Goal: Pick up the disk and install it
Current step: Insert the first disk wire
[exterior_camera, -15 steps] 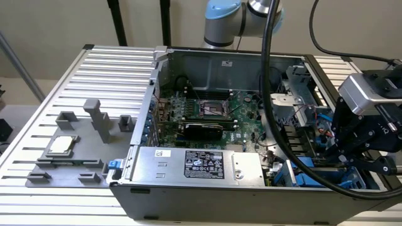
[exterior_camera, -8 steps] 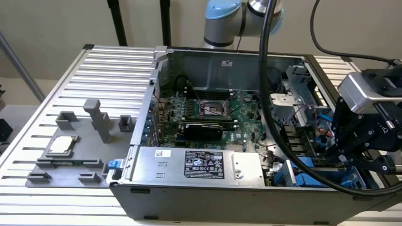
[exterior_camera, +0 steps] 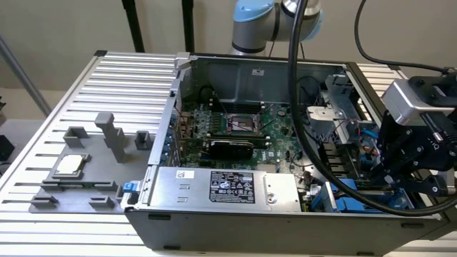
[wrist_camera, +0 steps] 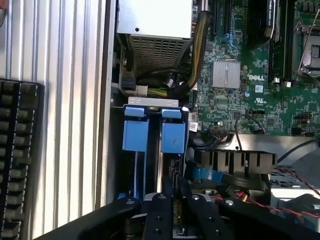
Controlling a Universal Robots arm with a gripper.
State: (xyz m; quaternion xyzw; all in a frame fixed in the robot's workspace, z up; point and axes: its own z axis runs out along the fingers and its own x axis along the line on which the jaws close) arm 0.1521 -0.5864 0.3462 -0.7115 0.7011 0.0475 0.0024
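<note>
The disk (wrist_camera: pixel 173 137) stands on edge in the drive bay at the front corner of the open computer case (exterior_camera: pixel 153 176). Its bright blue carrier end shows, level with a second blue carrier (wrist_camera: pixel 136 135) beside it. In the wrist view my gripper (wrist_camera: pixel 176 202) hangs over the disk's near end, its fingers (wrist_camera: pixel 166 200) drawn together to a narrow slit. I cannot tell whether they touch the disk. In the exterior view the gripper (exterior_camera: pixel 395 184) reaches down into the case at that view's right, above the blue carriers (exterior_camera: pixel 351 205).
Inside the case are the motherboard (exterior_camera: pixel 236 126) and a large silver box with a black label (exterior_camera: pixel 228 187). Thick black cables (exterior_camera: pixel 314 155) run down to my wrist. A grey fixture (exterior_camera: pixel 78 171) holding a small silver chip sits on the slatted table. A black keyboard (wrist_camera: pixel 17 160) lies outside the case wall.
</note>
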